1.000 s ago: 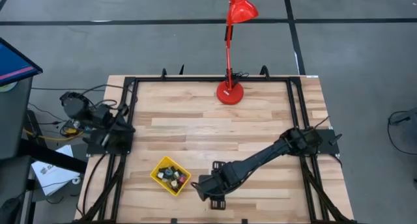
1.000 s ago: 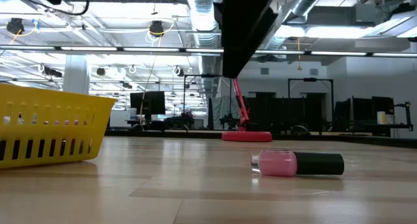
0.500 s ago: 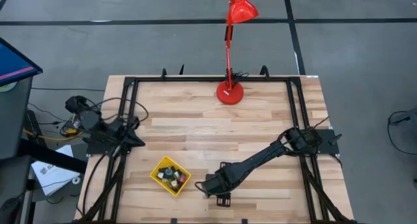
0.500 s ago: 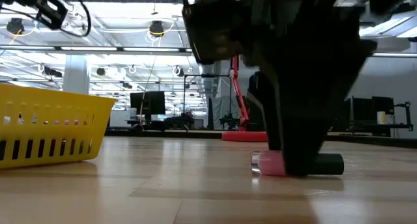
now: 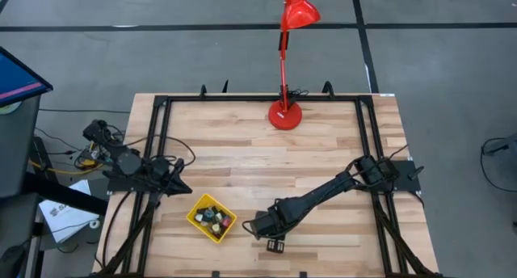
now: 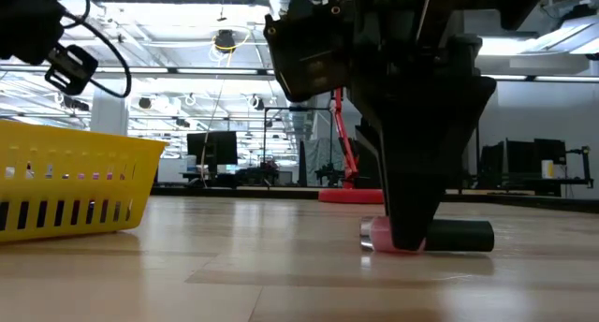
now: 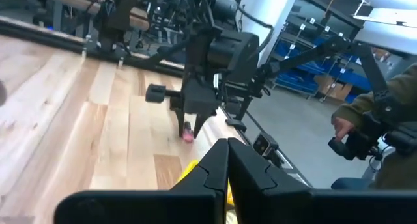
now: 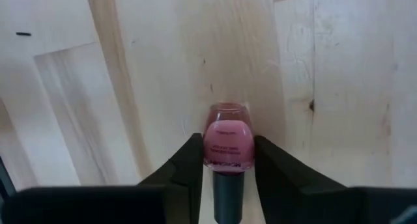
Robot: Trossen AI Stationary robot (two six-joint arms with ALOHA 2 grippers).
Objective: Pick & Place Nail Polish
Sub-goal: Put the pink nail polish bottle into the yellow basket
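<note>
Right gripper [image 8: 225, 160] narrow around pink nail polish bottle [image 8: 227, 144], hidden only in the high view.

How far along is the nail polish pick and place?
Done: the yellow tray already holds a pile of bottles. In hand: the right gripper is down on the table, fingers on either side of a pink bottle lying on its side with its black cap; not lifted yet. The left gripper waits, shut, beside the tray. Left: lift it and drop it in the tray.
</note>
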